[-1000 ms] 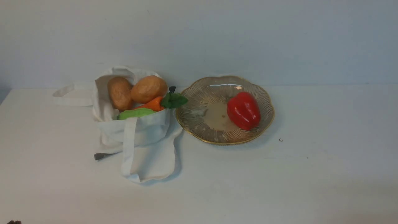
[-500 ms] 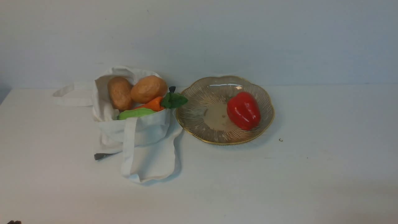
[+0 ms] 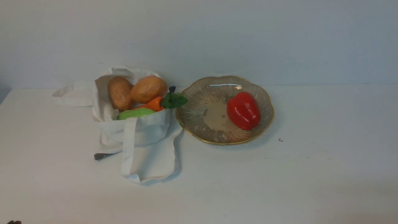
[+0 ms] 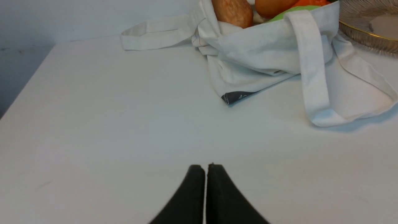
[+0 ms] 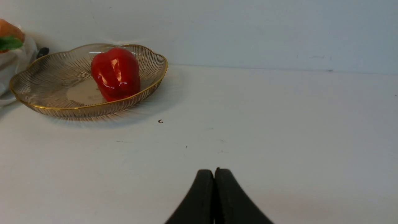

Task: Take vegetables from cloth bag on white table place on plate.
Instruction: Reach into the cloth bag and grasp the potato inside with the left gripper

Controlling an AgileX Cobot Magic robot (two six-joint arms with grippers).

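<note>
While both claws sit low over the white table, neither shows in the front view, where only a dark sliver at the lower left corner appears, too small to identify. Each wrist view shows just the black fingertips. The left gripper has its jaws drawn together to a hairline slit and holds nothing; the right gripper is likewise pressed closed and empty. Both are well apart from the produce.

The cloth bag lies slumped left of the plate, its mouth open toward the wall. Inside rest the left potato and the right potato, touching each other. Below them lie a carrot and a green pod, both partly buried by fabric. The carrot's leaves hang over the plate's rim. One strap drapes down the bag's front.

A grey label sticks out at a bag corner, its lettering unreadable. A small black object peeks from behind the bag, mostly hidden. A red bell pepper lies on the plate, right of centre. Near the plate, a dark speck marks the table.
</note>
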